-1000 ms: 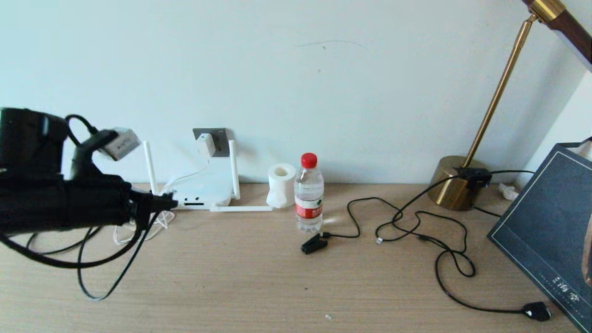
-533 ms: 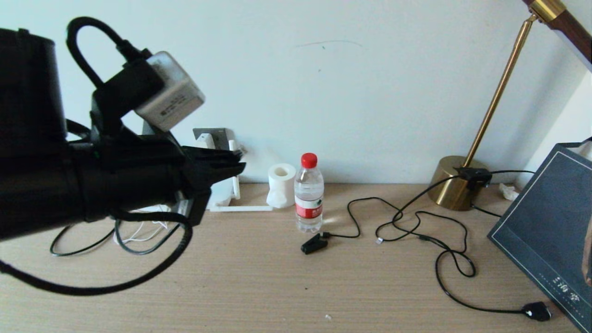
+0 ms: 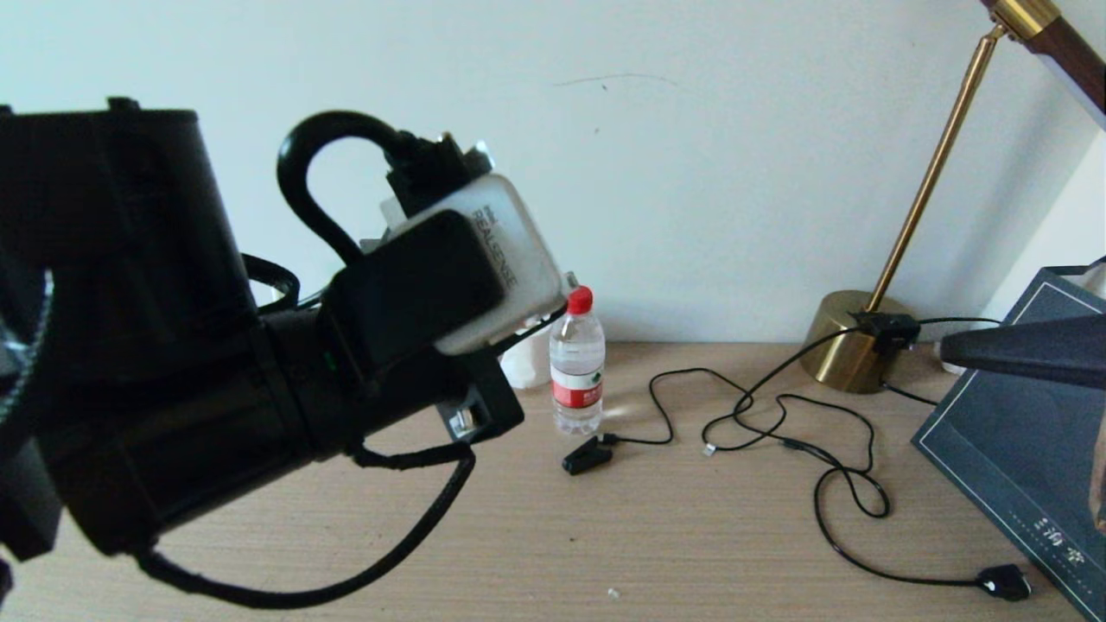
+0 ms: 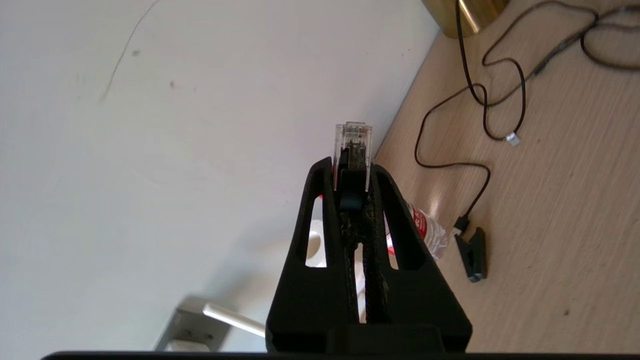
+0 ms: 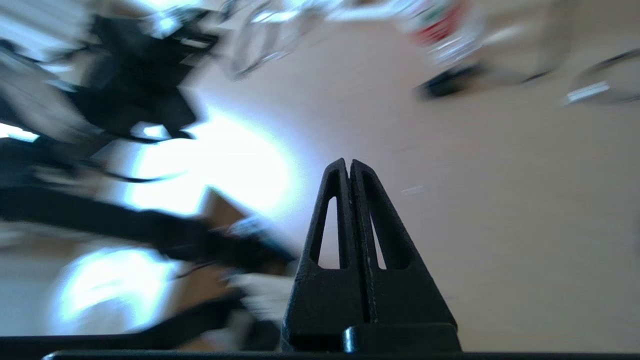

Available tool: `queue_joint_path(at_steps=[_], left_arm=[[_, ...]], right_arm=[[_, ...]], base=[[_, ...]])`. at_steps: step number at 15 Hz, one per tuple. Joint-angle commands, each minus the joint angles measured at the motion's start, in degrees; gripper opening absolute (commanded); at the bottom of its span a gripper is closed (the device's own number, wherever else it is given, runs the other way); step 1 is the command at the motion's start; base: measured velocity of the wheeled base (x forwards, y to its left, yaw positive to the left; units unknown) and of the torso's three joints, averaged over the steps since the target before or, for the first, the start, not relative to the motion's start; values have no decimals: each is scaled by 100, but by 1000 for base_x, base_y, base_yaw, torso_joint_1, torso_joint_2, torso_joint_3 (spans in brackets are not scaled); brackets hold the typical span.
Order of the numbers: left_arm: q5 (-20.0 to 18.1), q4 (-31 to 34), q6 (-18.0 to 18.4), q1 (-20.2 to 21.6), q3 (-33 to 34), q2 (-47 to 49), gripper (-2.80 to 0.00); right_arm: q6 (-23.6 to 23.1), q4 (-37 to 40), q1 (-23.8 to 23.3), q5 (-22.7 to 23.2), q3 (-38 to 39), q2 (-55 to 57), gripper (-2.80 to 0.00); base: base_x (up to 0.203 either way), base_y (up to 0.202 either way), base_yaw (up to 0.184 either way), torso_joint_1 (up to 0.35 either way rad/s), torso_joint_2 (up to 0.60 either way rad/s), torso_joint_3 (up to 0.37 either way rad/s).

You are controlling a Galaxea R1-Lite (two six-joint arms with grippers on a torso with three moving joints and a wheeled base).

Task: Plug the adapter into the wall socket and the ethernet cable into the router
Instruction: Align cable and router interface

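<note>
Left claw (image 4: 352, 172) raised above desk, clamping ethernet cable (image 4: 353, 142) plug, right claw (image 5: 349, 167) closed, apparently empty

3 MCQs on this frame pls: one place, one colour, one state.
1. Where does the black clip plug lie?
A. on the desk in front of the water bottle
B. on the lamp base
C. inside the dark bag

2. What colour is the bottle's cap?
A. blue
B. red
C. white

3. What is the left pincer doing?
A. standing wide open and empty
B. shut on the bottle
C. shut on the ethernet cable

Key: 1 A, the head view shows the clip on the desk just before the bottle. 2 B, the cap is red. 3 C, the left wrist view shows the clear plug tip sticking out between the closed fingers.
</note>
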Motion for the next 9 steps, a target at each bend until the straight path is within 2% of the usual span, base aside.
queue_joint_path(at_steps=[1,3,5,6,7,9], left_arm=[[-27,-210,197,-27,259,5,-280],[-20,-376,405,-27,410,-10,-280],[-3,-676,650,-26,553,11,-280],[13,-766,768,-26,514,59,-280],[21,-876,933,-26,446,157,-280],[25,-1104,1201,-29,310,334,-280]], right_arm=[[758,13,663,25,-450,721,-280],[1207,14,875,35,-735,1024,-280],[1369,14,1035,59,-891,1118,-280],[1530,14,1118,61,-973,1171,-75],[1637,14,1141,69,-1033,1240,0],[1773,14,1162,257,-1101,1416,0]], base=[[0,0,0,0,0,0],[0,0,0,0,0,0],[0,0,0,0,0,0],[0,0,0,0,0,0],[0,0,0,0,0,0],[0,0,0,0,0,0]])
